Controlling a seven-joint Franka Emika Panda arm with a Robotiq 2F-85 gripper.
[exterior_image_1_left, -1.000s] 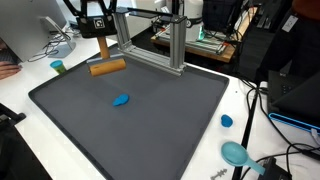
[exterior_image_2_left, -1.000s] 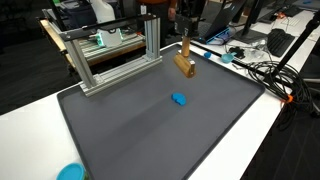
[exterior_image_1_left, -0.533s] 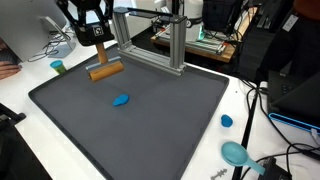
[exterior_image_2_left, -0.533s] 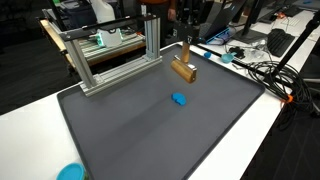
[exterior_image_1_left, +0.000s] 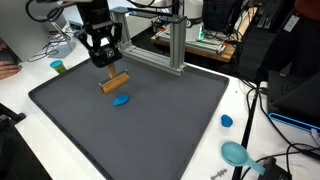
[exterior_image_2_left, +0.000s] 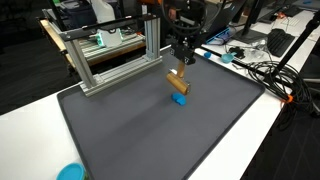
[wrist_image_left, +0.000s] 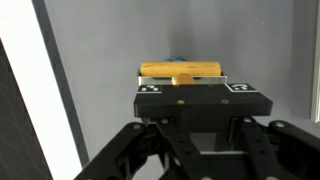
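The wooden piece (exterior_image_1_left: 115, 82), a short round bar on a stub stem, hangs in the gripper (exterior_image_1_left: 107, 68) over the far part of the mat (exterior_image_1_left: 150, 130). The bar lies level at the bottom, and the jaws are clamped on the stem above it. In the wrist view the bar (wrist_image_left: 180, 70) runs crosswise just past the fingertips, with the gripper (wrist_image_left: 180, 88) closed on the stub at its middle. Two small black-and-white marks sit on the finger ends there, too small to read.

Right under the bar lies one blue piece (exterior_image_1_left: 121, 99), flat on the mat. In an exterior view the wood (exterior_image_2_left: 178, 82) sits directly above it (exterior_image_2_left: 180, 98). The two do not touch.

The arm (exterior_image_1_left: 98, 25) comes down from above with the wrist pointing straight at the mat and the fingers vertical.

Behind the gripper stands one aluminium frame (exterior_image_1_left: 175, 45), at the mat's far edge. The mat covers most of a white table (exterior_image_1_left: 240, 100). Among the small things off the mat are these three, one of each:
- a blue cap (exterior_image_1_left: 227, 121)
- a teal scoop (exterior_image_1_left: 235, 153), near the cap
- a green cup (exterior_image_1_left: 58, 67), at the opposite side, well apart from the other two
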